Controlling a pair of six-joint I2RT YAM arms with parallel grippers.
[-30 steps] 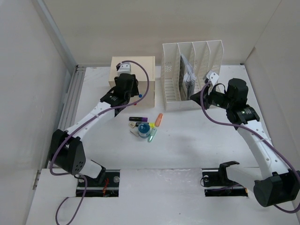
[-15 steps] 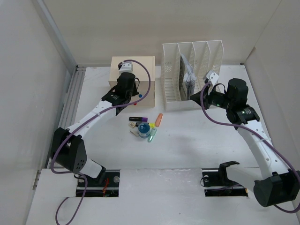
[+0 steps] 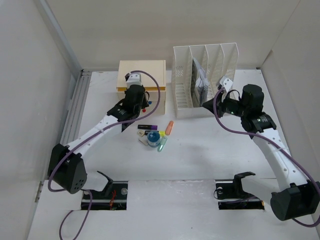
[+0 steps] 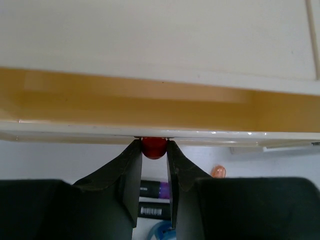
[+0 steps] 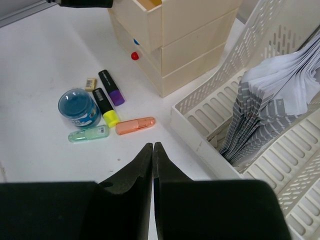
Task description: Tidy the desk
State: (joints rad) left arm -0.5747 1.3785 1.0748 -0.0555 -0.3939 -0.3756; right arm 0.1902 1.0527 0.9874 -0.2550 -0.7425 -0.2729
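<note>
The white desk holds a cream drawer box at the back. My left gripper is shut on a red knob of its drawer, which stands pulled out and shows a yellow-brown inside. Loose items lie mid-desk: a purple highlighter, a yellow highlighter, a blue tub, a green piece and an orange piece. My right gripper hovers at the file rack's front, shut and empty.
A white slotted file rack with grey papers stands at the back right. A small eraser lies by the highlighters. Pale walls ring the desk. Two dark cut-outs sit at the front edge.
My left gripper has drawn back toward the front with the red knob, and the drawer has slid out. The right arm has not moved.
</note>
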